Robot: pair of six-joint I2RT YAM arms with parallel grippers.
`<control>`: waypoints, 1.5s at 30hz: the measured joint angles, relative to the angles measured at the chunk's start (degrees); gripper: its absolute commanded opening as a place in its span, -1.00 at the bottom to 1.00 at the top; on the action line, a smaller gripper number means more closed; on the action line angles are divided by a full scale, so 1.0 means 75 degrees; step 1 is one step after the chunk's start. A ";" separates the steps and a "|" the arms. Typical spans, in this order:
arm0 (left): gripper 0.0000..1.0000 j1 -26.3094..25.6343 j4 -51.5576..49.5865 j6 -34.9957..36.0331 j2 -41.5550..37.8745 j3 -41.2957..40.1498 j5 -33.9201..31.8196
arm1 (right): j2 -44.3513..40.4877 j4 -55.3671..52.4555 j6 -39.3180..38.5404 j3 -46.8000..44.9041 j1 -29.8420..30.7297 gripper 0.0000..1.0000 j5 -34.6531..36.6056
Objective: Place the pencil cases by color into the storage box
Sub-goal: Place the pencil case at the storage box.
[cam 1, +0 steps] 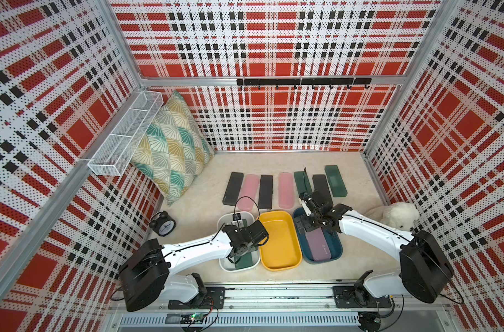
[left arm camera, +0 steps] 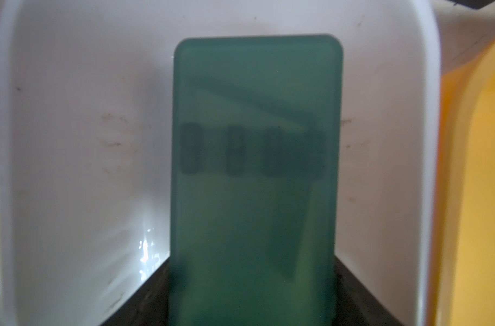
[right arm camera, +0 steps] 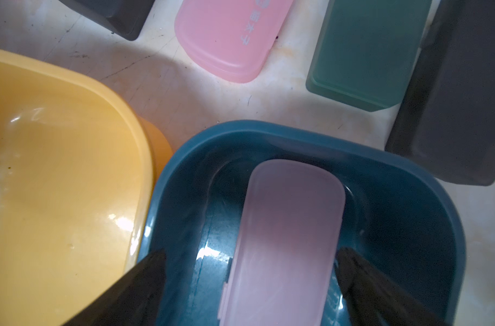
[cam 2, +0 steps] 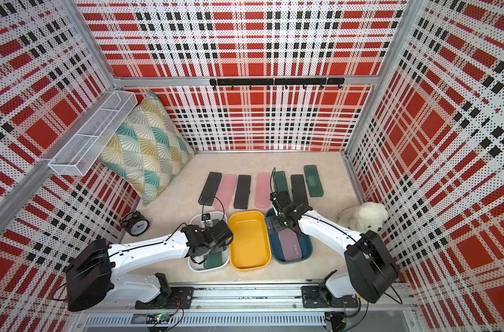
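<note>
Three storage boxes stand side by side: a white tub (cam 1: 224,220), a yellow tub (cam 1: 279,240) and a blue tub (cam 1: 335,254). My left gripper (left arm camera: 252,282) is down in the white tub (left arm camera: 85,141), shut on a dark green pencil case (left arm camera: 254,98) across its width. In the blue tub (right arm camera: 410,214) lies a pale pink case (right arm camera: 291,214). My right gripper (right arm camera: 250,271) stands open astride it, with gaps to both fingers. Behind the tubs, several black, pink and green cases lie in a row, from a black one (cam 1: 233,188) to a green one (cam 1: 335,180).
A patterned pillow (cam 1: 170,146) leans in the back left corner under a wire basket (cam 1: 124,129). A black alarm clock (cam 1: 163,224) stands left of the tubs. A white plush toy (cam 1: 397,217) lies at the right wall.
</note>
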 measured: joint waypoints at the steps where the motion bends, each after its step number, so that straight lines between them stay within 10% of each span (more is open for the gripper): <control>1: 0.48 0.0023 0.0061 0.0000 0.0000 -0.0020 0.0020 | 0.0000 0.0000 -0.0003 0.0000 0.0000 1.00 -0.0003; 45: 0.70 -0.0044 -0.0003 0.0262 0.0606 0.0720 -0.0551 | -0.0006 0.0009 0.0015 -0.0087 0.0000 1.00 -0.0032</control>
